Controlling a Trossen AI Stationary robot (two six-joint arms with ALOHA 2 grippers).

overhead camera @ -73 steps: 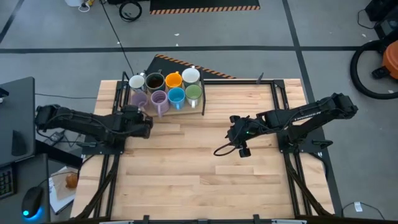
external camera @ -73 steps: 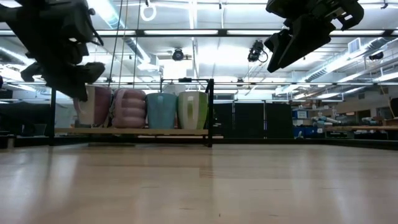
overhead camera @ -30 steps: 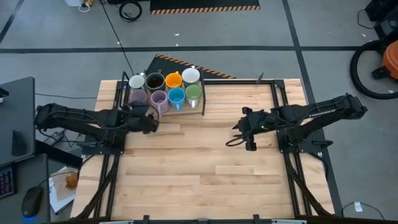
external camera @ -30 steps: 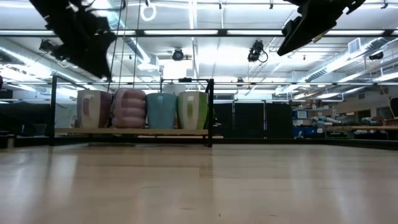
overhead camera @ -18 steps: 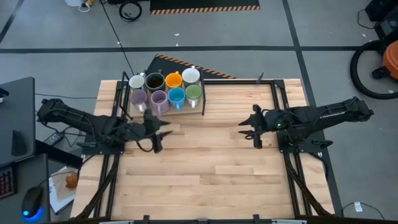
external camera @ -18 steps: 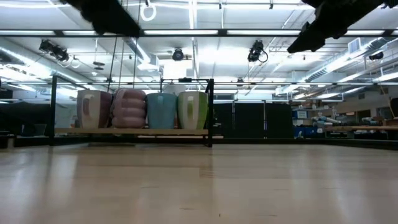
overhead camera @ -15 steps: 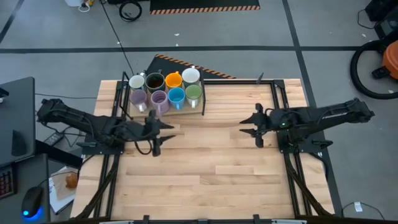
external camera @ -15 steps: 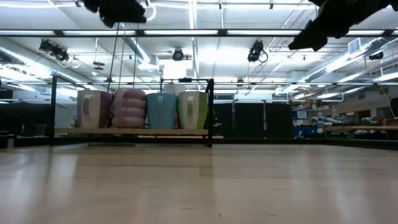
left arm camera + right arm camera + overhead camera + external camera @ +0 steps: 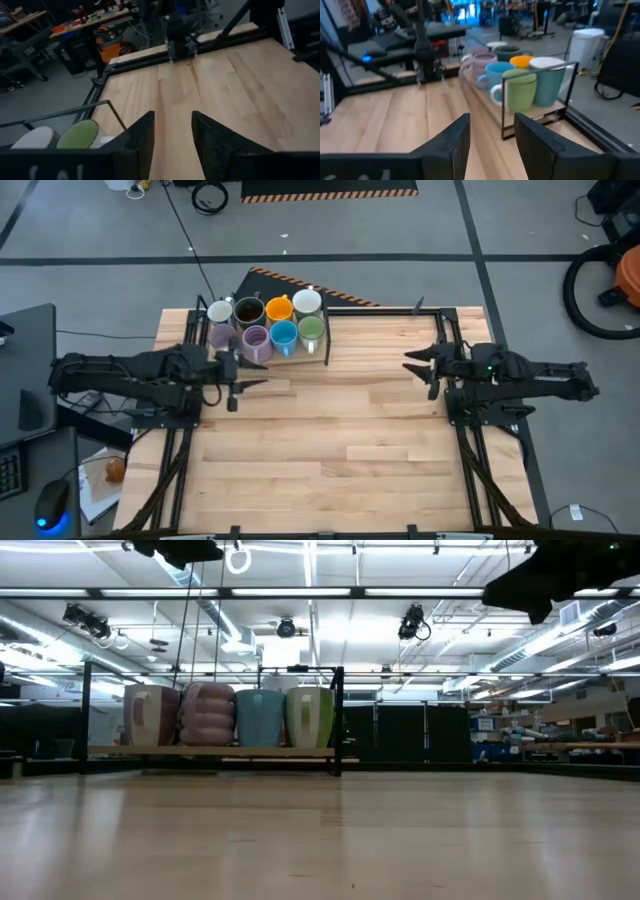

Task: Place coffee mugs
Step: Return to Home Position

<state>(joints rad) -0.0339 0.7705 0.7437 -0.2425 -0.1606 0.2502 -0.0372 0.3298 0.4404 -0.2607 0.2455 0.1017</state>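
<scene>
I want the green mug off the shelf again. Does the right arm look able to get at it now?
Probably yes, from above: the green mug stands at the end of the shelf nearest the right hand. Side-on, a black frame bar blocks it.

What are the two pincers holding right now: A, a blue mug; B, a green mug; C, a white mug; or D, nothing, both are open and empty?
D: each wrist view shows the left pincer and the right pincer with fingers spread and only the table between them, while the coffee mugs all stand on the shelf.
</scene>
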